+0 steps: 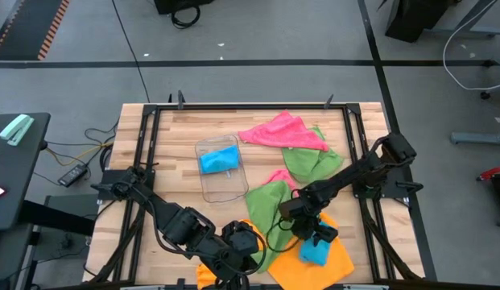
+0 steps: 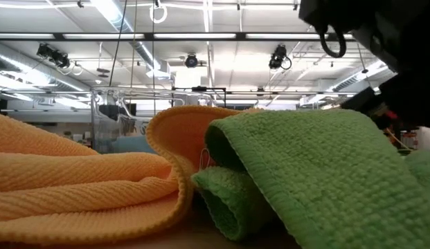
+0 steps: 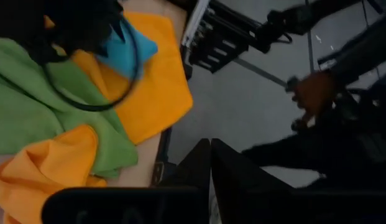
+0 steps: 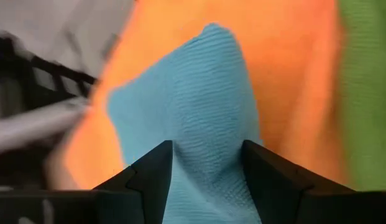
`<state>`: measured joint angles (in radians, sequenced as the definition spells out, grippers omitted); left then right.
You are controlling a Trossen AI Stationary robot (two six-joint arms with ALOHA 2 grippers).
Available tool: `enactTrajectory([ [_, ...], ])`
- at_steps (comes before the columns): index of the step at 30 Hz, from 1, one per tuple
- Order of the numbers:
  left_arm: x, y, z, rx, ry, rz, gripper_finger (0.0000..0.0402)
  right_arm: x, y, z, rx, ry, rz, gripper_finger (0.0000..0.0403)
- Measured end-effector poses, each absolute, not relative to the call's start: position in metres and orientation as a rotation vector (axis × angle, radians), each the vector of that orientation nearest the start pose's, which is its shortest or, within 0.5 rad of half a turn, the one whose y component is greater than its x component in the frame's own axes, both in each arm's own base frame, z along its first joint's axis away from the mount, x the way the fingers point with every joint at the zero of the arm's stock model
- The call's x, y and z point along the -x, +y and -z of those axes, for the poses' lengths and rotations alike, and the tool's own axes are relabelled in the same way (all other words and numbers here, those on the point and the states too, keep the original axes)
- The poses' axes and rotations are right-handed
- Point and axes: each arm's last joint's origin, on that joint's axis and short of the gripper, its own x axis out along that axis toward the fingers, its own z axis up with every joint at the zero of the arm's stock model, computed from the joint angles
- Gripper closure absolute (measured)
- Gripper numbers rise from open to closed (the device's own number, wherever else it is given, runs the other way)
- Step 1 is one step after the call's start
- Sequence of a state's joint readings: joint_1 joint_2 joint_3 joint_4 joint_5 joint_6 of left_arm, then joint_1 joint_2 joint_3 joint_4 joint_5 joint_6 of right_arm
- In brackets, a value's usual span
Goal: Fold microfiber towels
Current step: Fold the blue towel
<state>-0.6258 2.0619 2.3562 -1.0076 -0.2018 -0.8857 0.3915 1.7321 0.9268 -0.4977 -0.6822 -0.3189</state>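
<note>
The right gripper (image 4: 206,163) pinches a small sky-blue microfiber cloth (image 4: 193,106) on the orange microfiber towel (image 1: 346,258), near right. The left gripper (image 3: 210,149), near centre, is closed, empty.

From above, my left gripper (image 1: 237,256) hides part of the crumpled orange microfiber towel (image 1: 330,259) at the table's near edge, where the frame cuts the cloth off. My right gripper (image 4: 206,163) covers the far end of the small sky-blue folded towel (image 4: 199,112). The dark figure (image 3: 317,93) beyond the table's edge is too blurred to make out.
</note>
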Motion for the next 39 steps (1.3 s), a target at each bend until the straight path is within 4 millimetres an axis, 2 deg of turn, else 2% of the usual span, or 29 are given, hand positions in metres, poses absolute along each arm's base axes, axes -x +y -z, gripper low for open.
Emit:
enactTrajectory([
  [2, -0.357, -0.25, -0.4, 0.559, 0.755, 0.047, 0.0378, -0.27, 0.135, -0.141, 0.132, 1.154, -1.1, 0.0203],
  [5, -0.36, -0.255, -0.392, 0.55, 0.769, 0.031, 0.0374, -0.271, 0.137, -0.143, 0.142, 1.142, -1.103, 0.0203],
  [12, -0.359, -0.261, -0.388, 0.541, 0.78, 0.041, 0.037, -0.289, 0.126, -0.161, -0.043, 1.164, -1.04, 0.0203],
  [15, -0.36, -0.26, -0.388, 0.538, 0.777, 0.04, 0.0375, -0.295, 0.121, -0.166, -0.062, 1.136, -1.043, 0.0203],
  [18, -0.36, -0.26, -0.388, 0.539, 0.776, 0.038, 0.0378, -0.297, 0.12, -0.159, -0.084, 1.139, -1.065, 0.0203],
  [25, -0.36, -0.26, -0.388, 0.565, 0.778, 0.031, 0.0368, -0.297, 0.129, -0.128, -0.209, 1.271, -1.119, 0.0199],
  [31, -0.359, -0.261, -0.388, 0.568, 0.778, 0.031, 0.0369, -0.295, 0.128, -0.134, -0.143, 1.254, -1.101, 0.0153],
  [39, -0.359, -0.261, -0.388, 0.561, 0.778, 0.034, 0.0377, -0.305, 0.131, -0.151, -0.051, 1.18, -1.068, 0.0088],
])
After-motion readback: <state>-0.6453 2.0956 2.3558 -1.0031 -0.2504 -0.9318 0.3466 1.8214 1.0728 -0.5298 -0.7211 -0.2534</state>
